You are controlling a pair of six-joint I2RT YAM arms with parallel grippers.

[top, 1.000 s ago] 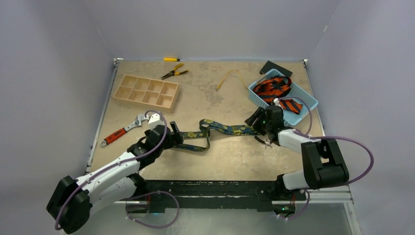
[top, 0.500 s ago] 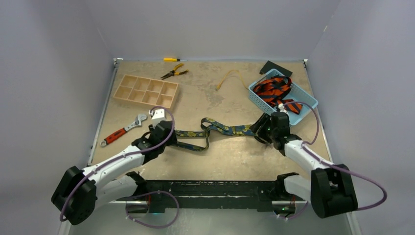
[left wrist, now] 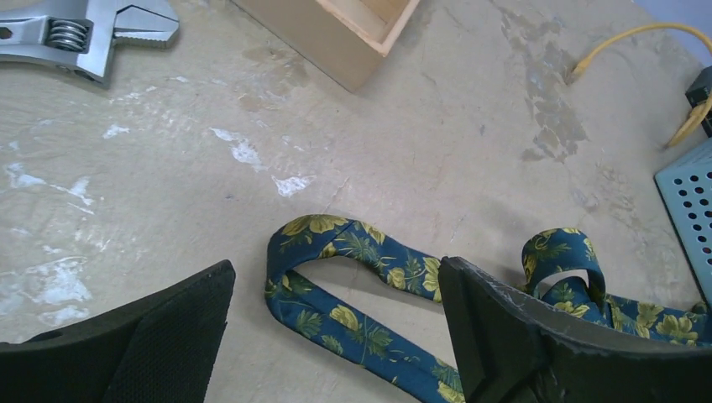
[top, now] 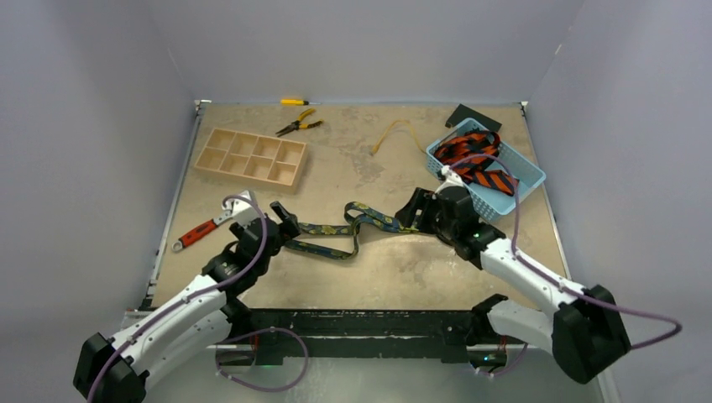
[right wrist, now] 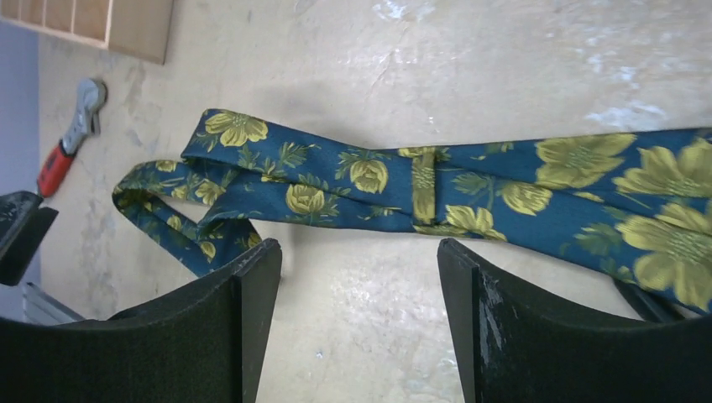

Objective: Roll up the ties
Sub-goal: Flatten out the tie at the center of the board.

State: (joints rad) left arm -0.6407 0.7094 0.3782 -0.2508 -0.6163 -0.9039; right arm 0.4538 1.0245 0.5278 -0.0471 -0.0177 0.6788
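The wrench (top: 204, 228) lies just left of the left pincer (left wrist: 336, 264), its steel head up beyond the left finger. That pincer stands wide open with nothing gripped. The wooden tray (top: 250, 157) sits beyond it, one corner showing past the tips, and the pliers (top: 299, 125) lie farther out, well apart.

The navy tie (left wrist: 357, 327), patterned with yellow flowers, lies flat on the table and runs from one pincer to the other. Its left end is folded into a loop, which shows in the gap between the left pincer's fingers. The band passes behind the right finger; whether it touches that finger cannot be told. Midway the tie makes a second small loop.

The yellow cord (top: 393, 133) lies far beyond the right pincer (right wrist: 357, 252). This pincer is also open and holds nothing. The tie's wider stretch lies crosswise just past its tips, with bare table between the fingers.

The blue basket (top: 497, 201) stands just to that pincer's right, holding the orange ties (top: 472, 155) in a loose heap.
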